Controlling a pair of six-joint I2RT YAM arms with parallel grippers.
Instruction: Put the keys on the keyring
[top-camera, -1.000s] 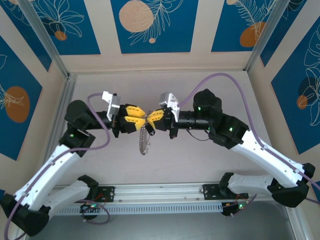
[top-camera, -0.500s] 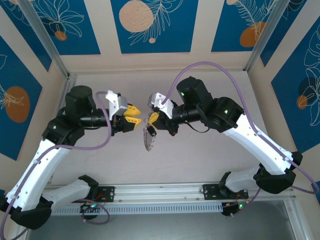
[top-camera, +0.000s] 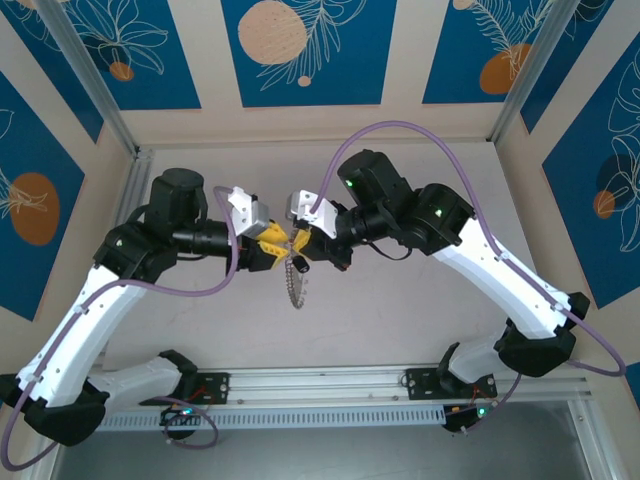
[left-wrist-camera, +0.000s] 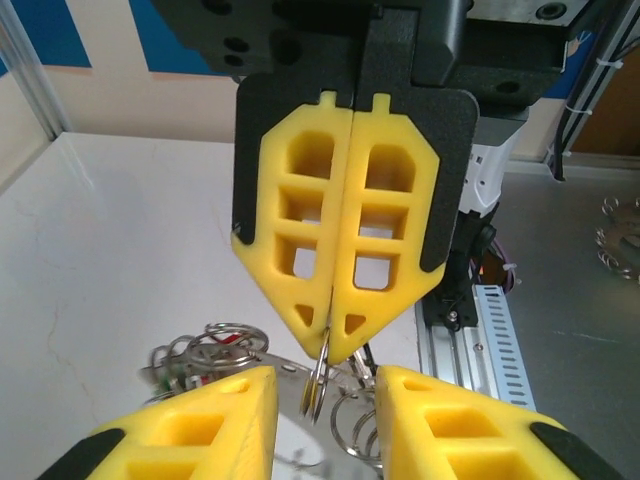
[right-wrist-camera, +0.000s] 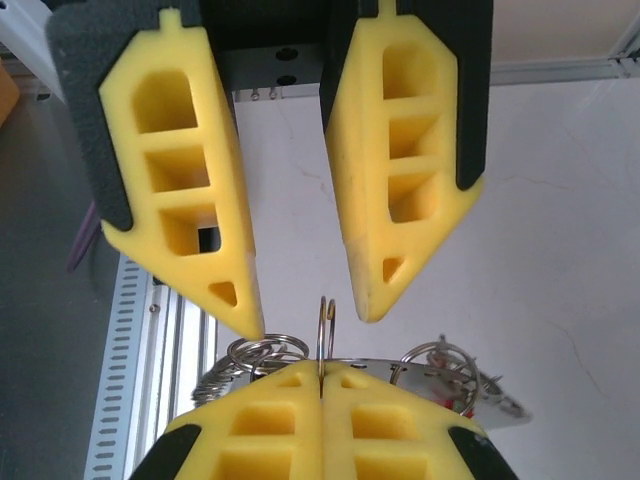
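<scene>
The keyring (top-camera: 293, 287), a thin metal loop fringed with small silvery pieces, hangs above the middle of the table. My right gripper (top-camera: 303, 241) is shut on its wire. In the right wrist view the wire (right-wrist-camera: 323, 322) stands edge-on out of my closed right gripper (right-wrist-camera: 322, 368), with silvery rings (right-wrist-camera: 262, 352) behind it. My left gripper (top-camera: 273, 248) faces the right one tip to tip and is open. In the left wrist view the wire (left-wrist-camera: 318, 385) hangs between its fingertips (left-wrist-camera: 250, 395) without touching them. I cannot make out the keys among the silvery pieces.
An aluminium rail (top-camera: 320, 385) runs along the near table edge by both arm bases. Purple cables (top-camera: 400, 130) loop above the arms. Patterned walls close in the back and both sides of the white table (top-camera: 400, 300).
Both grippers have come down a little and turned. The left gripper drew away from the right one half a second ago and has now come back to its tip. The keyring stays hanging from the right gripper.
</scene>
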